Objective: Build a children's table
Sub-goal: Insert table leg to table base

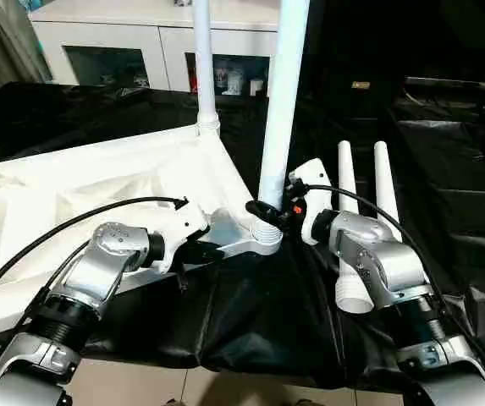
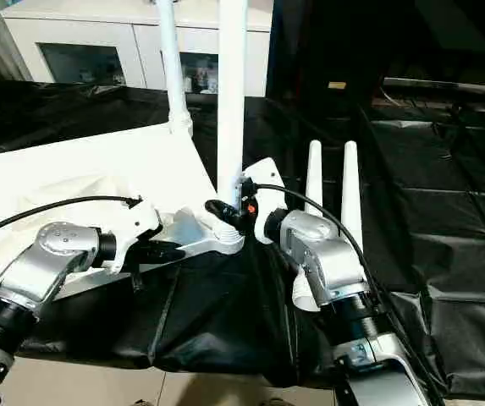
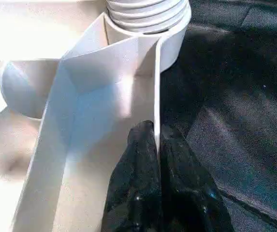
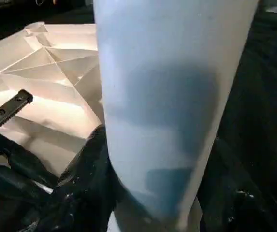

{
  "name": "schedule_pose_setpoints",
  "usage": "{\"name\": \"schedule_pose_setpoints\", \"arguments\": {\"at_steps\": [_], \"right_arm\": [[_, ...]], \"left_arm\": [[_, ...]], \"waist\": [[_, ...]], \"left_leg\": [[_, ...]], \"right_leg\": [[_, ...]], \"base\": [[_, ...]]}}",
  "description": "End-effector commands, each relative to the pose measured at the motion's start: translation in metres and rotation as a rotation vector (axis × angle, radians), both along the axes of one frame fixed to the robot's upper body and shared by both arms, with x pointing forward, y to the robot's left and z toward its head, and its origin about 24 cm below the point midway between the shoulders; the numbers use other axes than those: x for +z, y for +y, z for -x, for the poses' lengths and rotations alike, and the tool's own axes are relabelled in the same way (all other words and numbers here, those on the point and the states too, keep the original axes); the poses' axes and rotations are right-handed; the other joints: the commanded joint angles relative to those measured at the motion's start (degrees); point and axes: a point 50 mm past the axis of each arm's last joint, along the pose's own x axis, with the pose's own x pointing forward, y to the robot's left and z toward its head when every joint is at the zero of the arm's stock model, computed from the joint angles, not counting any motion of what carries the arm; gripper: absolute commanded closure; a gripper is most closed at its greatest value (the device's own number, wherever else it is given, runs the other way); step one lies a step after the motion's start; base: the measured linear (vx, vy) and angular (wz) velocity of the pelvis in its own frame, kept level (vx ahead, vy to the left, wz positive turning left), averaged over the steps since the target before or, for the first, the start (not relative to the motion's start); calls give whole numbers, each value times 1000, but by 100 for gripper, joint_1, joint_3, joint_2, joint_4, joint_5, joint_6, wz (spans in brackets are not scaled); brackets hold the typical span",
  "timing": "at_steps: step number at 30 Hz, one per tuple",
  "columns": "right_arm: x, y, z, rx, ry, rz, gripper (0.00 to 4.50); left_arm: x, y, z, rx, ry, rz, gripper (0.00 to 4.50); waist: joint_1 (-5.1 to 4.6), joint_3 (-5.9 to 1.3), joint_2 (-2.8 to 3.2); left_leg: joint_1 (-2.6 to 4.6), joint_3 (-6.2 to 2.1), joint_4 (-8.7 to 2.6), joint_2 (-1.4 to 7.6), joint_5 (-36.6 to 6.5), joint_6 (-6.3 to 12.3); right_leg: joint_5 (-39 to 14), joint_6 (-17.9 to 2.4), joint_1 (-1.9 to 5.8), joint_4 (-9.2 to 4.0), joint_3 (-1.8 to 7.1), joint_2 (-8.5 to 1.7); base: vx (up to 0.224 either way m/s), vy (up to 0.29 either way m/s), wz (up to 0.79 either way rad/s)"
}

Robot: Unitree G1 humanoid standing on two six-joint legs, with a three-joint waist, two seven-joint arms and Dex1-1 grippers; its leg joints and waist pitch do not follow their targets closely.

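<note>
Nearest the camera, two silver forearms are seen reaching forward over a black sheet (image 1: 250, 321) that covers the work surface. The left gripper (image 1: 212, 249) is closed tight on the thin side wall of the white tabletop (image 1: 98, 182), which lies upside down with its ribbed underside up; in the left wrist view the two black fingers (image 3: 138, 193) are pressed together with the wall's edge between them, just short of the near corner socket (image 3: 169, 38). Just beside it, the right gripper (image 1: 269, 211) is set around the foot of an upright leg (image 1: 280, 101) that stands in that near corner socket; in the right wrist view dark fingers (image 4: 87, 169) are seen on either side of the white tube, held about half apart by its width. Beyond the right wrist, two loose legs (image 1: 362, 203) are laid side by side on the sheet, their narrow ends pointing away. Farther back, a second upright leg (image 1: 204, 63) is seated in the far corner of the tabletop. Behind everything, a white cabinet (image 1: 157, 42) with glass doors is seen against the back.
</note>
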Motion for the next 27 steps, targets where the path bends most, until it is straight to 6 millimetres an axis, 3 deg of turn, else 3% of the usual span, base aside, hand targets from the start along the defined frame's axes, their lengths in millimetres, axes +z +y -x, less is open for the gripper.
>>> {"name": "schedule_pose_setpoints", "arguments": {"at_steps": [1, 13, 17, 20, 27], "right_arm": [[-17, -3, 4, -18, 65, 11, 263], [-44, -14, 24, -63, 49, -29, 264], [-44, -13, 27, -76, 15, -32, 264], [-46, -10, 30, -84, -35, 9, 264], [-57, 0, 37, 21, 25, 117, 264]], "left_arm": [[-2, -3, 1, -14, 1, 19, 450], [0, -4, -3, 5, -7, 36, 450], [1, -3, -3, 10, -9, 37, 450], [1, -3, -4, 15, -11, 38, 450], [0, -2, -3, 8, -5, 30, 450]], "waist": [[3, -321, 9], [16, -315, 17], [12, -311, 23], [11, -307, 22], [-6, -297, 26]], "left_leg": [[-16, -1, -421, 56, -1034, 14], [-18, 1, -456, 62, -1059, 74], [0, 2, -467, 64, -1142, 84], [-14, -5, -487, 69, -1119, 74], [7, -10, -511, 72, -1254, 77]], "right_leg": [[-1550, -918, 309, -517, 262, -367], [-1596, -881, 313, -557, 255, -371], [-1724, -874, 298, -578, 258, -370], [-1727, -844, 308, -580, 251, -373], [-1942, -797, 305, -613, 255, -376]], "base": [[0, 0, 0], [0, 0, 0], [0, 0, 0], [0, 0, 0], [0, 0, 0]]}}
